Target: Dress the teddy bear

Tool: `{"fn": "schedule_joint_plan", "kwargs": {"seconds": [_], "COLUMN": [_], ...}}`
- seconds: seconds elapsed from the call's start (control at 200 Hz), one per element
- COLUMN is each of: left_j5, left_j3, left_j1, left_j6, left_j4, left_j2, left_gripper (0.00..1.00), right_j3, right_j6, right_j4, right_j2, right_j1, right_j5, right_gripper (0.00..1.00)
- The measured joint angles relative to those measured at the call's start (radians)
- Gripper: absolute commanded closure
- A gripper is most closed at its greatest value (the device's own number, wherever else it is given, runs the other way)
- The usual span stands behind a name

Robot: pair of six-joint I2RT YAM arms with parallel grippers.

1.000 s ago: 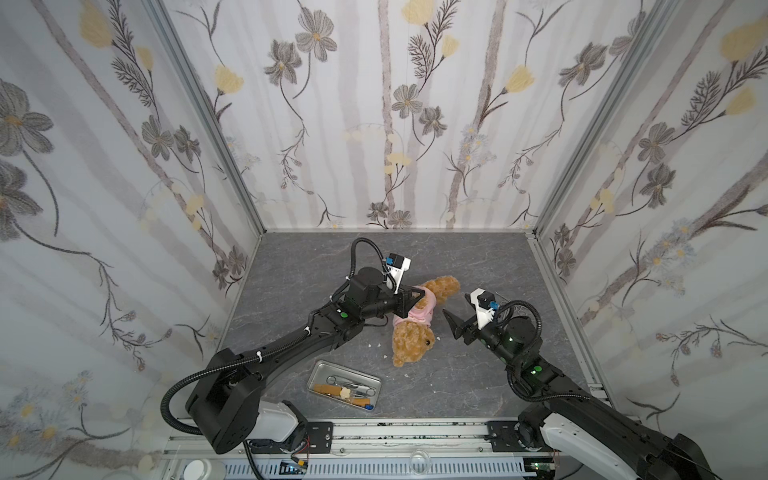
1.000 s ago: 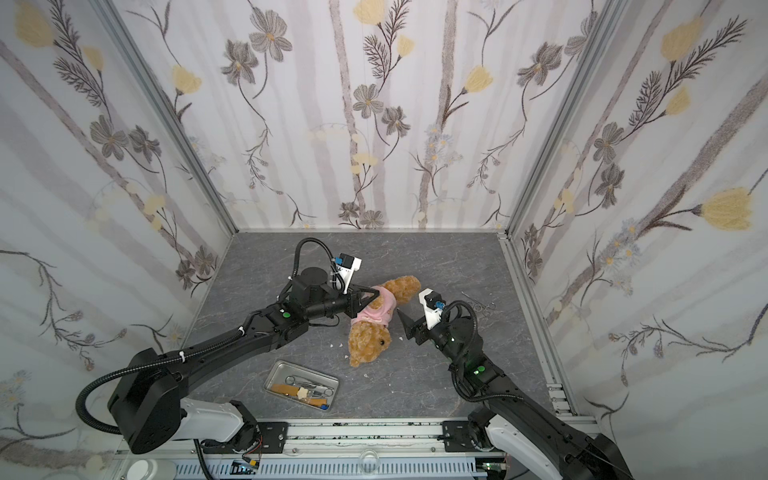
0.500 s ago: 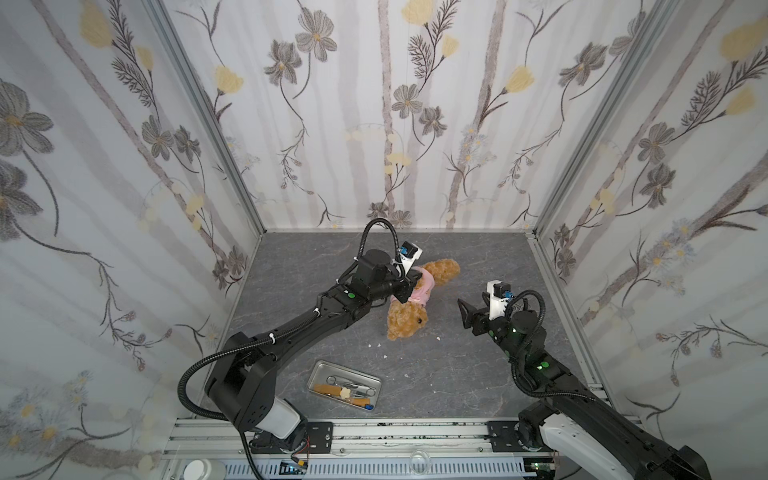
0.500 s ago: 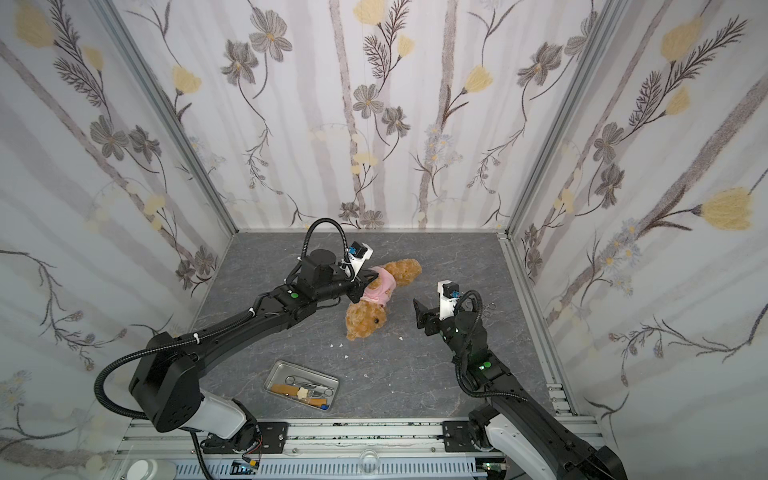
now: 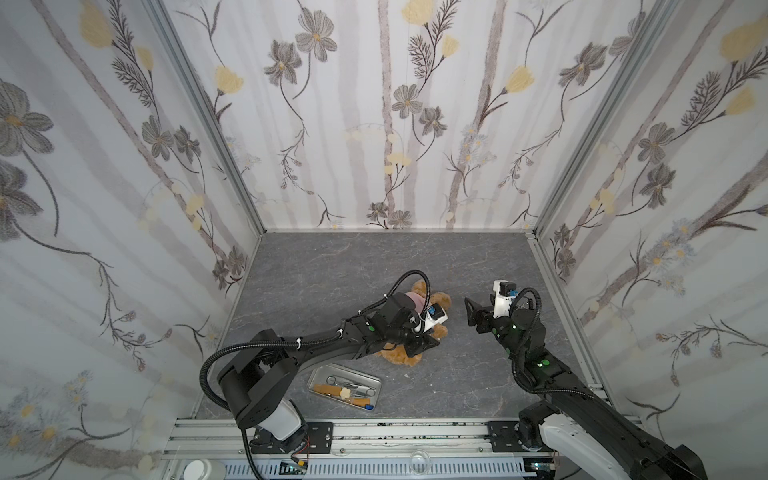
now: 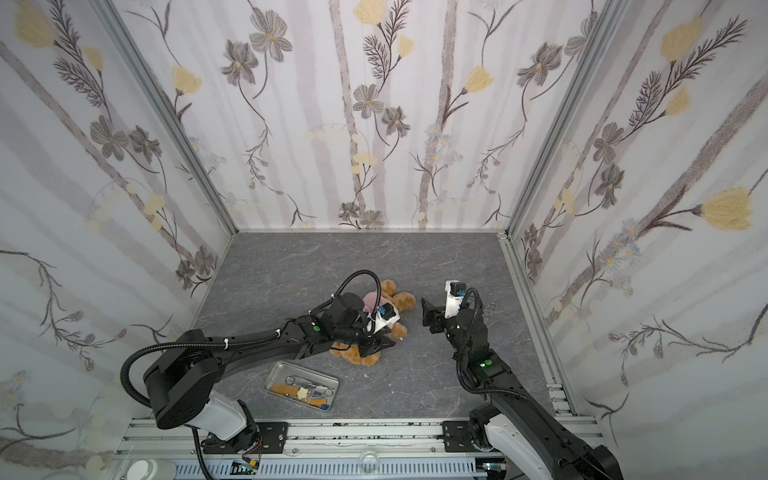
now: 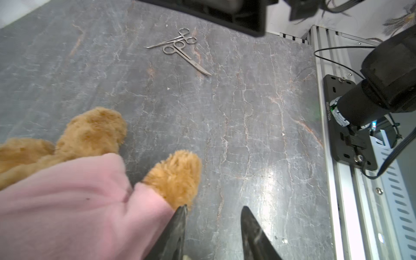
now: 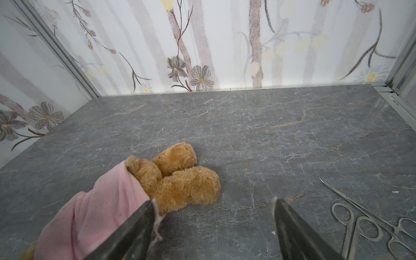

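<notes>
The teddy bear (image 5: 402, 356) (image 6: 358, 356) lies on the grey floor with its head toward the front, its legs (image 8: 186, 180) bare and apart. A pink shirt (image 5: 415, 297) (image 7: 67, 202) (image 8: 94, 209) covers its body, and one furry paw (image 7: 177, 175) sticks out of a sleeve. My left gripper (image 5: 428, 343) (image 7: 213, 213) hovers over the bear beside that paw, open, with only floor between its fingers. My right gripper (image 5: 471, 311) (image 8: 213, 207) stands open to the right of the bear's legs, holding nothing.
A metal tray (image 5: 318, 374) (image 6: 276, 372) with small tools sits near the front edge, left of the bear's head. Two steel scissors-like tools (image 7: 180, 47) (image 8: 371, 225) lie on the floor at the right, behind the right gripper. Patterned walls enclose three sides.
My left gripper let go of the pink shirt, opened, and moved toward the front over the bear. The right gripper drew back to the right, away from the bear.
</notes>
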Motion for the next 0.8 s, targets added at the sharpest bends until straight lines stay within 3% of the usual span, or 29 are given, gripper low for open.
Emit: {"fn": "schedule_joint_plan", "kwargs": {"seconds": [0.115, 0.215, 0.385, 0.485, 0.665, 0.799], "left_j5": [-0.006, -0.076, -0.302, -0.370, -0.423, -0.383], "left_j3": [-0.022, -0.073, -0.090, -0.126, -0.204, -0.284], "left_j1": [-0.008, 0.042, 0.164, 0.176, 0.209, 0.208], "left_j6": [-0.067, -0.163, -0.367, -0.441, -0.535, -0.619], "left_j4": [0.021, 0.092, 0.121, 0.112, 0.102, 0.100], "left_j2": [-0.113, -0.236, -0.268, -0.268, -0.272, -0.274], "left_gripper": [0.40, 0.36, 0.32, 0.29, 0.24, 0.21], "right_j3": [0.000, 0.021, 0.153, 0.190, 0.132, 0.071], "right_j6": [0.004, 0.012, 0.058, 0.100, 0.141, 0.189], "right_j4": [0.027, 0.082, 0.192, 0.222, 0.235, 0.244], "right_j2": [0.042, 0.139, 0.398, 0.512, 0.546, 0.528], "right_j1": [-0.001, -0.001, 0.010, 0.039, 0.130, 0.208], "right_j5": [-0.054, -0.154, -0.323, -0.395, -0.437, -0.424], "right_gripper": [0.23, 0.30, 0.58, 0.66, 0.74, 0.78]}}
